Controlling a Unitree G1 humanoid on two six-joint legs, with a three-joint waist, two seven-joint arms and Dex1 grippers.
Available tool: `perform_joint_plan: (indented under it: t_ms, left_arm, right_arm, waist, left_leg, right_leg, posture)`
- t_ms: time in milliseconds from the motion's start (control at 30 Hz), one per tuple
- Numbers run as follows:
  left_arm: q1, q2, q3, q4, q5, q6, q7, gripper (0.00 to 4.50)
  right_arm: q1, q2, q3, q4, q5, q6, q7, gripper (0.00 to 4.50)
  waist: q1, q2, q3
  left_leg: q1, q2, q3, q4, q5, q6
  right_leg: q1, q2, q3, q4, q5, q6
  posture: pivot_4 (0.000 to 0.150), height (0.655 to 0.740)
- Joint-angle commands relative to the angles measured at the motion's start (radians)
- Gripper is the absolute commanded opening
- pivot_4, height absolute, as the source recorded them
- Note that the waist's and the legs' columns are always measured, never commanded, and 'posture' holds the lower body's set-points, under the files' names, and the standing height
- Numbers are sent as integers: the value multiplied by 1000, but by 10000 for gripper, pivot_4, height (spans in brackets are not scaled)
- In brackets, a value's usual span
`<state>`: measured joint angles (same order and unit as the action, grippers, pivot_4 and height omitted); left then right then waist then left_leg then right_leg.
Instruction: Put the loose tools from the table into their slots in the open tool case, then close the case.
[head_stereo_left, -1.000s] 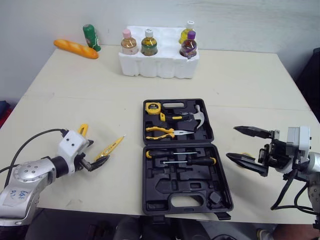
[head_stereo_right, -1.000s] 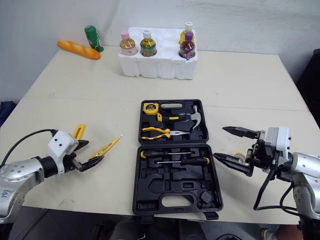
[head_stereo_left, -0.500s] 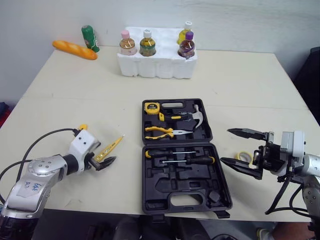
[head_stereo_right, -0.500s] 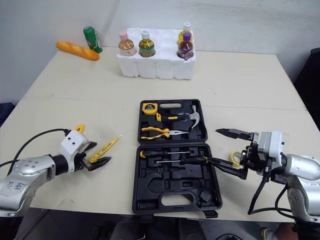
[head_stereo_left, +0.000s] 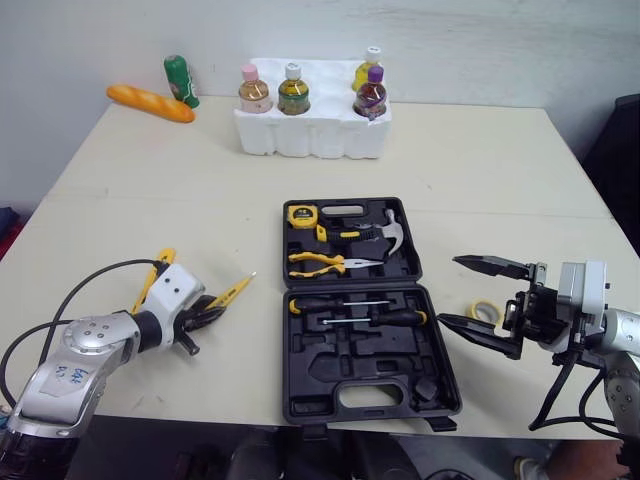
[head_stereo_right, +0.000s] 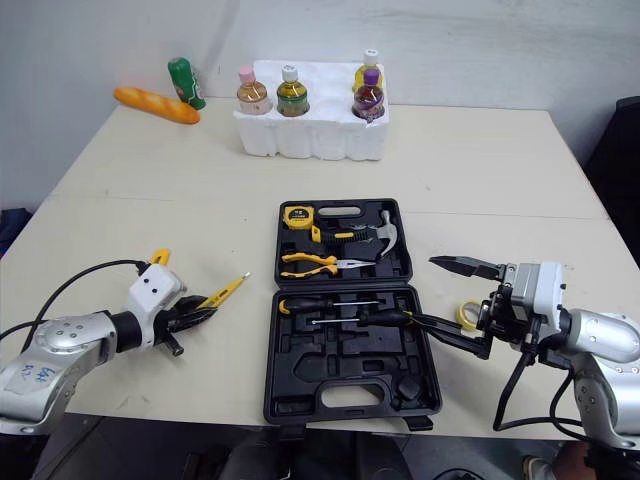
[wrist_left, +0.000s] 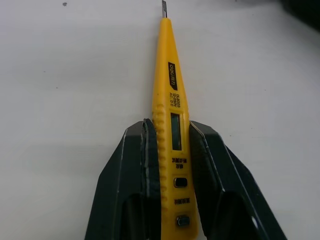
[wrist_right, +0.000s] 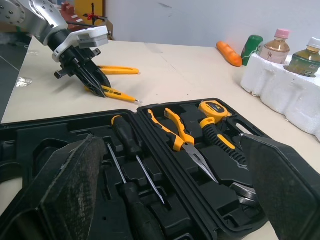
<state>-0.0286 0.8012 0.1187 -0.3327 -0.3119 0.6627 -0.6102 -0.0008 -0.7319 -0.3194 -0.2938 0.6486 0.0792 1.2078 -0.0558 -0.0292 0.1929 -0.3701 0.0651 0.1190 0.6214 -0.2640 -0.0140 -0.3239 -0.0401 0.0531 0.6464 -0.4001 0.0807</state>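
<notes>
A yellow tester pen (wrist_left: 170, 110) lies on the table left of the open black tool case (head_stereo_left: 330, 372), tip pointing towards the case. My left gripper (head_stereo_left: 208, 308) is shut on the pen's rear half, one black finger (wrist_left: 147, 150) against each side. The case holds a hammer (head_stereo_left: 392, 229), pliers (head_stereo_left: 325, 262), a tape measure (head_stereo_left: 302, 213) and screwdrivers (head_stereo_left: 360, 318). My right gripper (head_stereo_left: 450, 291) hovers open just right of the case, with nothing between its fingers. A yellow tape roll (head_stereo_left: 485, 311) lies beside it. Another yellow-handled tool (head_stereo_left: 150, 281) lies behind my left gripper.
At the back of the table stands a white foam tray (head_stereo_left: 315, 135) with several bottles. A bread loaf (head_stereo_left: 150, 101) and a green bottle (head_stereo_left: 181, 80) are at the back left. A black cable (head_stereo_left: 85, 290) loops beside my left arm.
My left gripper has slid forward over the tester pen and its fingers have come together on it. My right gripper has shifted slightly towards the case and stays open.
</notes>
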Motion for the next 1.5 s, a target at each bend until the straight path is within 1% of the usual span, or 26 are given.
perform_joint_plan:
  t_ms: [33, 100, 133, 200, 233, 300, 367, 433, 500, 567, 633, 767, 833, 900, 967, 1100, 1267, 1500]
  left_arm:
    - [-25, -12, 54, -21, -64, -37, -64, 5101]
    - [-41, -14, 76, -58, -136, -38, -128, 5101]
    - [-65, -5, 101, -88, -198, -18, -166, 5101]
    - [-159, 38, 109, -139, -314, 38, -251, 5101]
    - [-211, 54, 87, -161, -356, 58, -294, 5101]
    - [-270, 60, 47, -180, -389, 51, -348, 5101]
    - [-319, 62, -3, -182, -390, 57, -371, 5101]
    - [-354, 87, -79, -187, -361, 48, -428, 5100]
    - [-394, 102, -175, -173, -297, 23, -467, 5100]
    - [-457, 77, -278, -131, -212, -9, -472, 5100]
    - [-516, 38, -357, -89, -158, -8, -465, 5100]
    - [-600, -2, -503, -47, -52, 4, -485, 5100]
    - [-630, -20, -549, -29, -3, -2, -479, 5100]
    - [-651, -40, -580, -12, 41, -12, -467, 5100]
    - [-666, -66, -613, -18, 67, 27, -451, 5100]
    - [-674, -86, -666, -72, 83, 130, -450, 5100]
    - [-684, -123, -697, -90, 115, 182, -411, 5100]
    - [-689, -119, -710, -85, 163, 212, -383, 5100]
  right_arm:
    - [8, -17, -22, -17, 0, -13, 5, 45000]
    - [15, -21, -26, -15, -5, -17, 6, 45000]
    - [20, -25, -31, -12, -16, -34, 14, 45000]
    - [40, -36, -37, -10, -38, -52, 24, 45000]
    - [54, -42, -41, -8, -47, -58, 30, 45000]
    - [72, -50, -46, -8, -54, -66, 33, 45000]
    - [84, -59, -60, -4, -54, -73, 36, 45000]
    - [92, -73, -78, 3, -56, -76, 37, 45000]
    - [98, -88, -97, 10, -56, -73, 39, 45000]
    - [108, -102, -110, 13, -59, -71, 43, 45000]
    - [116, -107, -117, 11, -62, -67, 40, 45000]
    - [130, -106, -130, 1, -62, -64, 31, 45000]
    - [143, -106, -136, -3, -59, -63, 32, 45000]
    - [166, -109, -142, -6, -54, -57, 40, 45000]
    - [205, -106, -155, 7, -59, -70, 62, 45000]
    - [241, -88, -173, 51, -67, -117, 88, 45000]
    - [253, -82, -174, 117, -73, -178, 127, 45000]
    - [261, -77, -169, 171, -67, -237, 165, 45000]
  waist:
    - [1, 0, 0]
    - [2, 0, 0]
    - [2, 0, 0]
    - [7, -2, 1]
    - [14, -2, 1]
    - [20, -1, 1]
    - [22, 1, 0]
    - [21, 0, 0]
    - [22, 0, 0]
    - [24, 0, 0]
    - [26, 0, 0]
    - [27, 0, 0]
    - [26, 0, 0]
    - [26, 0, 0]
    - [28, 0, 0]
    - [26, 0, 0]
    - [28, 0, 0]
    - [27, 0, 0]
  left_leg:
    - [0, 0, 0, 0, 0, 0]
    - [-2, 0, 0, 0, 0, -1]
    - [-3, 0, 0, 0, 1, -2]
    - [-4, 0, 0, 0, 0, -3]
    - [-5, 0, -1, 1, 0, -3]
    - [-6, 0, -1, 1, 0, -3]
    - [-5, -1, 0, 1, 0, -3]
    - [-5, 0, 1, 2, 0, -3]
    - [-5, 1, 2, 2, 0, -4]
    - [-5, 1, 2, 3, 0, -4]
    - [-5, 2, 1, 5, 0, -4]
    - [-6, 3, 1, 7, 0, -4]
    - [-6, 3, 1, 7, -1, -4]
    - [-7, 3, 1, 7, -1, -4]
    - [-7, 4, 1, 7, -1, -4]
    - [-7, 5, 1, 8, -1, -4]
    - [-6, 5, 1, 10, 0, -4]
    - [-5, 5, 1, 10, 0, -4]
  right_leg:
    - [0, 0, 0, -1, 0, 0]
    - [-1, 0, 0, -1, 0, 0]
    - [-1, 0, -1, -2, 0, 0]
    - [-1, 0, -1, -3, 0, 0]
    - [-2, 0, -2, -4, 0, 0]
    - [-2, 0, -3, -5, 0, 0]
    - [0, 0, -2, -8, 0, 1]
    - [-1, 2, 0, -9, 0, 2]
    - [-1, 4, 1, -10, 0, 2]
    - [-1, 5, 2, -10, 0, 2]
    - [0, 7, 4, -9, 0, 2]
    - [0, 9, 6, -9, 1, 3]
    - [0, 9, 6, -9, 1, 3]
    - [0, 9, 6, -9, 1, 3]
    - [0, 10, 6, -9, 1, 3]
    - [0, 11, 6, -9, 1, 3]
    - [0, 11, 7, -6, 1, 3]
    - [0, 11, 7, -3, 1, 3]
  posture:
    - [1500, 7400]
    - [1500, 7400]
    - [1500, 7400]
    - [1500, 7400]
    - [1500, 7400]
    - [1500, 7400]
    - [1500, 7400]
    - [1500, 7400]
    - [1500, 7400]
    - [1500, 7400]
    - [1500, 7400]
    - [1500, 7400]
    - [1500, 7400]
    - [1500, 7400]
    - [1500, 7400]
    - [1500, 7400]
    - [1500, 7400]
    - [1500, 7400]
